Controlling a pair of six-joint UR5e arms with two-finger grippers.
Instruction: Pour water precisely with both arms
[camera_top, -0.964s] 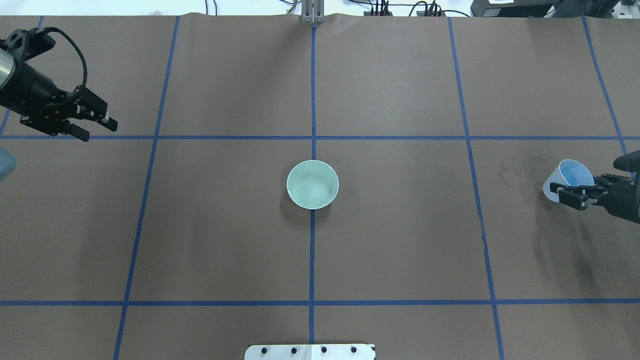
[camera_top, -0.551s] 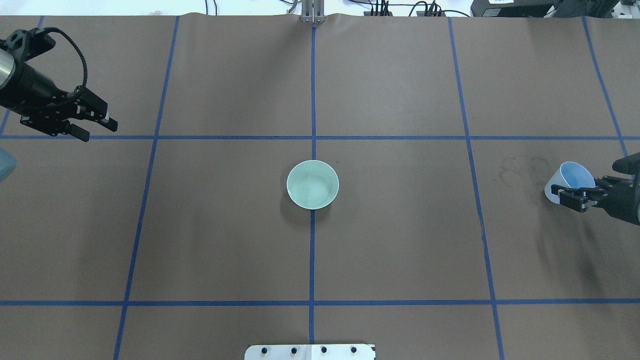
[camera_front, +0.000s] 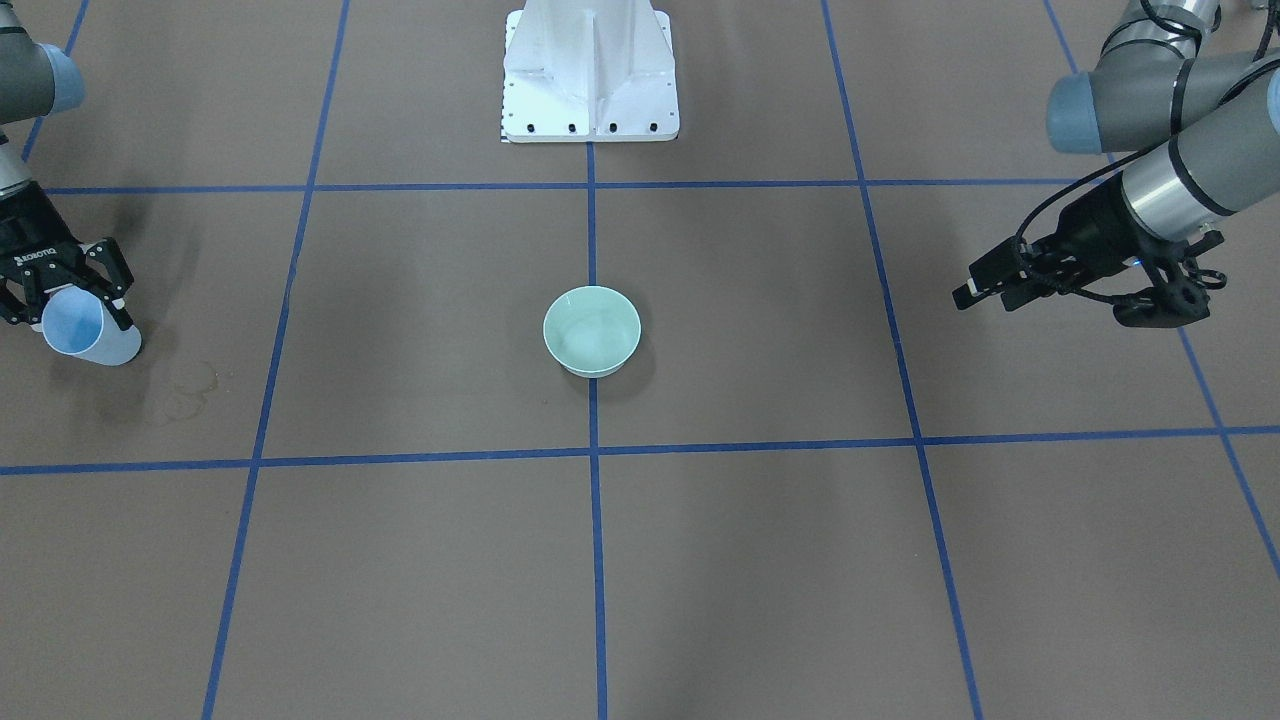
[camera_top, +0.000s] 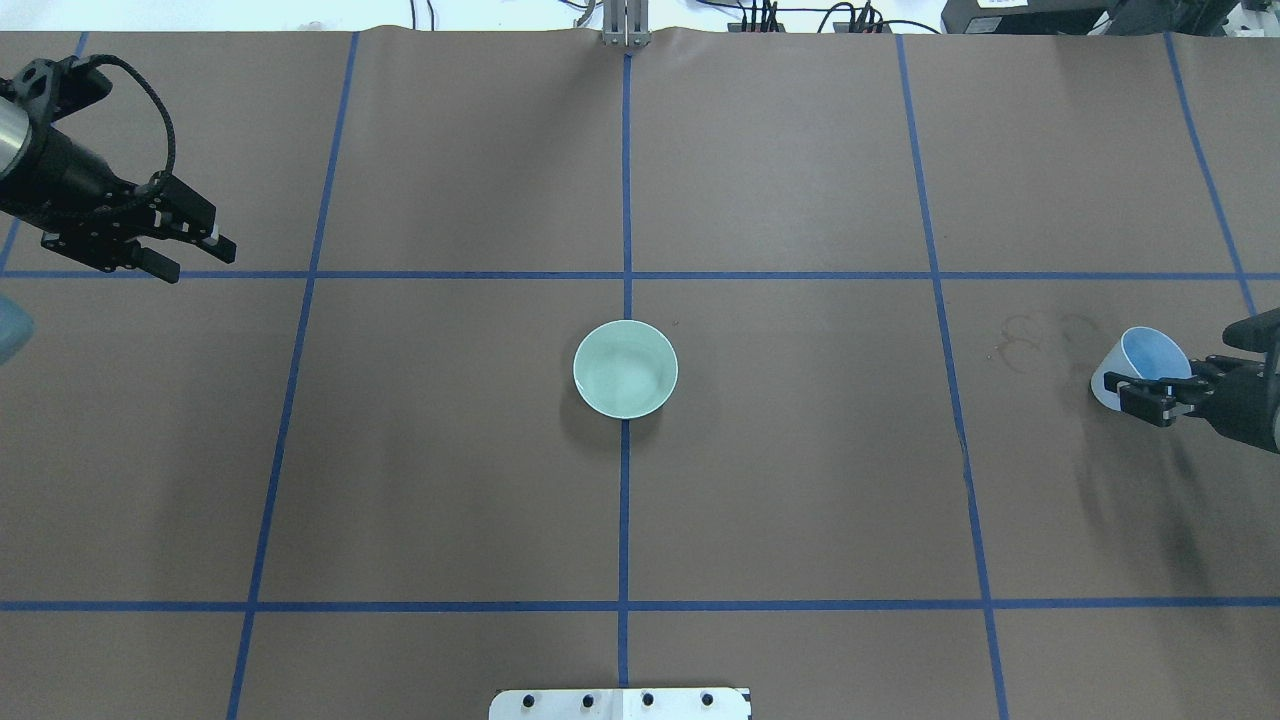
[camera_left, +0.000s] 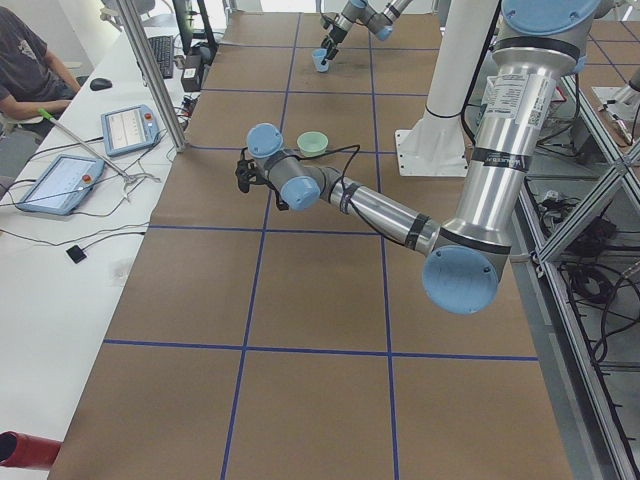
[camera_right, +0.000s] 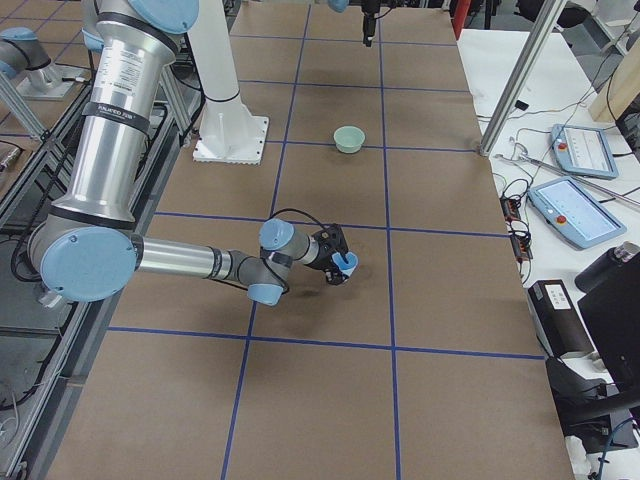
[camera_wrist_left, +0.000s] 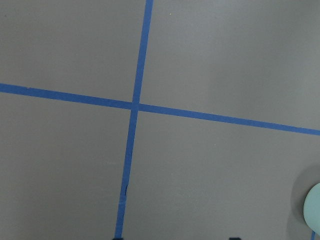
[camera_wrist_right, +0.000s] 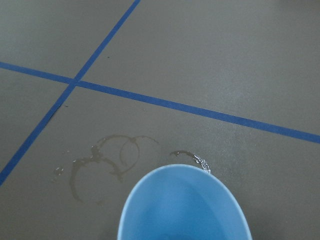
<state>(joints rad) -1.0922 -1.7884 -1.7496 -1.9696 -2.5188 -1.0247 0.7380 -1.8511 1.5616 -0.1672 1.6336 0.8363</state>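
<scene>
My right gripper (camera_top: 1135, 395) is shut on a light blue cup (camera_top: 1148, 358) at the table's right side. It holds the cup tilted, low over the brown paper, and shows in the front view (camera_front: 70, 305) and the right side view (camera_right: 338, 262). The cup's open rim (camera_wrist_right: 182, 205) fills the bottom of the right wrist view. A small glint of water (camera_wrist_right: 202, 162) lies on the paper by the rim. I cannot tell whether the cup holds water. My left gripper (camera_top: 200, 258) is open and empty, hovering at the far left. A mint-green bowl (camera_top: 625, 368) stands at the centre.
Dark wet ring stains (camera_top: 1045, 335) mark the paper just left of the cup. The white pedestal base (camera_front: 590, 70) stands at the robot's side. Blue tape lines (camera_top: 625, 200) grid the table. Tablets (camera_right: 570, 205) and a seated person (camera_left: 20, 60) are beyond the far edge.
My right gripper has moved slightly to the right and lower with the blue cup in it. The left arm and the bowl have not moved.
</scene>
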